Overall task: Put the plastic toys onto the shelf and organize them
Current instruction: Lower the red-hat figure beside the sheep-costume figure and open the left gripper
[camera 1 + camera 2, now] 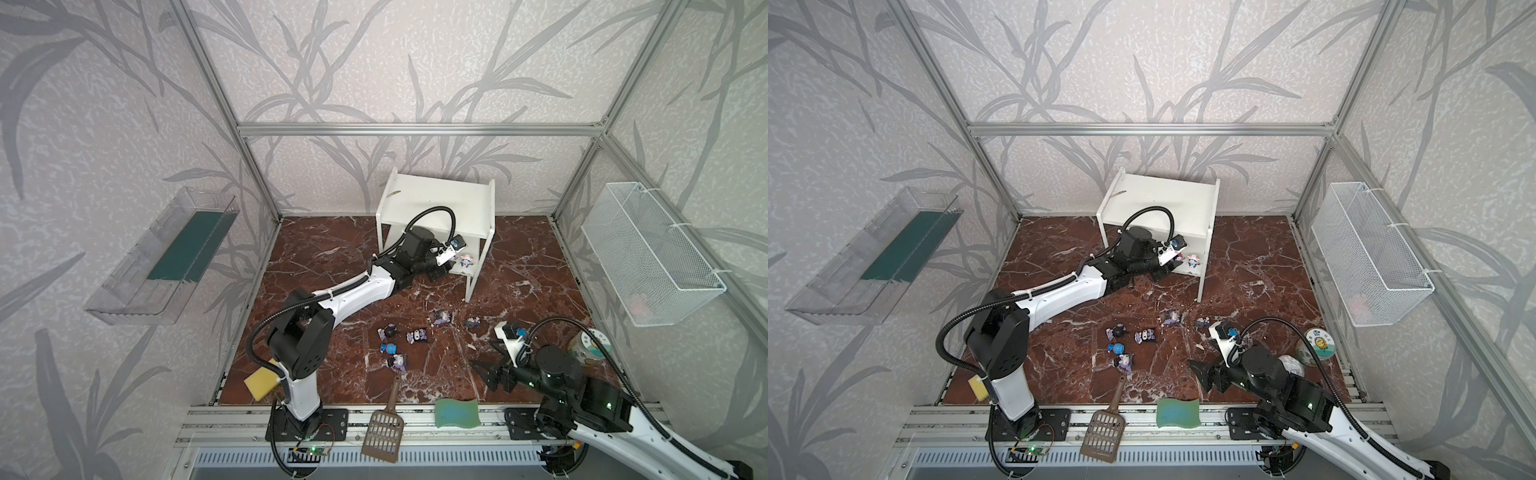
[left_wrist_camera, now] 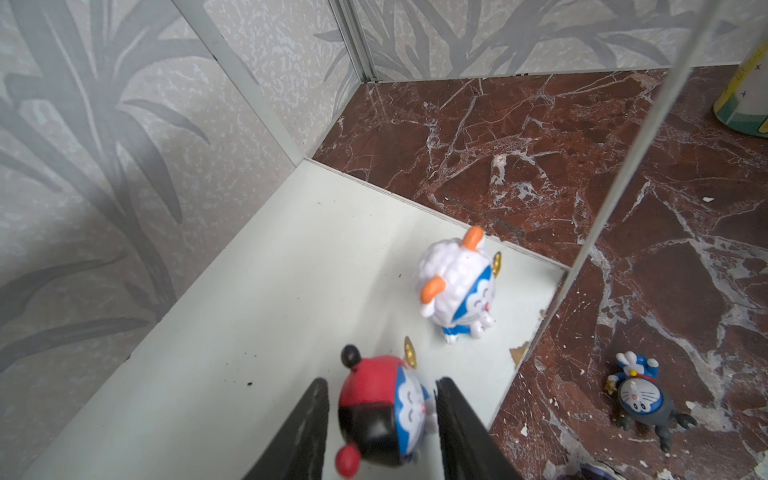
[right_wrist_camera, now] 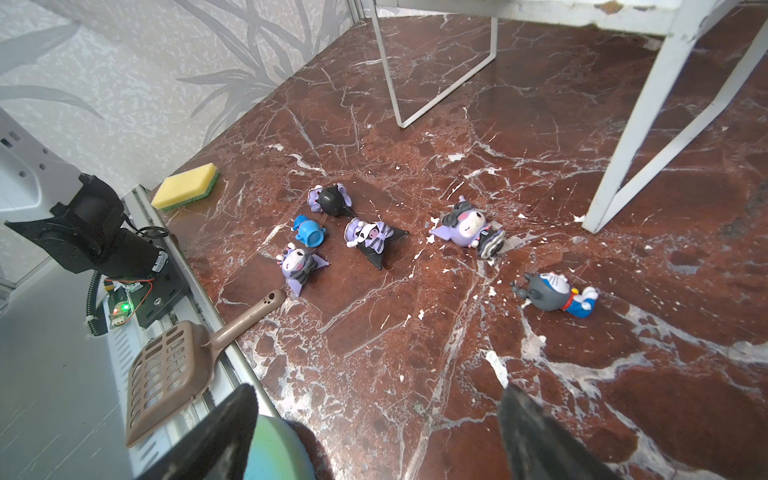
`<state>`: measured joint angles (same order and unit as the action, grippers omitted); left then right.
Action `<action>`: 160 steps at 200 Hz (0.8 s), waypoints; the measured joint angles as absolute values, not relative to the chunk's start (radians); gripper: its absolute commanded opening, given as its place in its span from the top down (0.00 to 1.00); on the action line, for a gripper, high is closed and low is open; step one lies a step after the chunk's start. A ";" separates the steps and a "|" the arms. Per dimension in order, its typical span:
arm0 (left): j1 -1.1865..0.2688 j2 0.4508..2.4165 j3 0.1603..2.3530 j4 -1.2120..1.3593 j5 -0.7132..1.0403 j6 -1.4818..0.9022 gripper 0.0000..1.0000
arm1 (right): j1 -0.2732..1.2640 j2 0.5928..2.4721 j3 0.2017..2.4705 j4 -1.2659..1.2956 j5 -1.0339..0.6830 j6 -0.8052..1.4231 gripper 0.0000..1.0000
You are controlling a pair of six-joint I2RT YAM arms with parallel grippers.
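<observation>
The white shelf (image 1: 436, 195) stands at the back of the marble floor. My left gripper (image 2: 382, 380) reaches over its lower board (image 2: 291, 291), open, with a red-black-headed toy (image 2: 374, 411) upright between the fingers and a gap showing on one side. A white-headed toy (image 2: 451, 286) stands just beyond it on the same board. A grey-headed toy (image 3: 548, 291) lies on the floor near the shelf leg. Several purple toys (image 3: 372, 237) and a blue one (image 3: 309, 233) lie in a cluster mid-floor. My right gripper (image 3: 378, 392) hovers open and empty above the front floor.
A brown slotted scoop (image 1: 384, 428) and a green wavy sponge (image 1: 457, 412) lie on the front rail. A yellow sponge (image 1: 262, 380) sits by the left arm's base, a round tin (image 1: 588, 347) behind the right arm. A wire basket (image 1: 652, 257) and clear tray (image 1: 162, 257) hang on the walls.
</observation>
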<state>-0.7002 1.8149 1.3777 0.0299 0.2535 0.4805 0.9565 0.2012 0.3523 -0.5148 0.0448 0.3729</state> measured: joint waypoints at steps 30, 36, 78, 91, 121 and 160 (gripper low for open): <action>-0.699 1.814 1.378 0.030 0.244 0.482 0.50 | 0.957 0.201 0.352 -0.514 0.045 0.373 0.10; -0.699 1.814 1.378 0.030 0.241 0.482 0.50 | 0.957 0.201 0.352 -0.515 0.045 0.373 0.10; -0.696 1.814 1.377 0.030 0.233 0.484 0.50 | 0.957 0.201 0.352 -0.514 0.044 0.373 0.10; -0.694 1.814 1.377 0.029 0.233 0.483 0.52 | 0.957 0.201 0.352 -0.515 0.045 0.373 0.10; -0.689 1.814 1.377 0.025 0.233 0.483 0.56 | 0.957 0.201 0.352 -0.514 0.045 0.373 0.10; -0.686 1.812 1.373 0.022 0.232 0.484 0.56 | 0.957 0.201 0.352 -0.514 0.044 0.373 0.10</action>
<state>-0.6857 1.8122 1.3731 0.0216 0.2321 0.4835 0.9565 0.2012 0.3523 -0.5144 0.0444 0.3729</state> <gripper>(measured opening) 0.443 0.899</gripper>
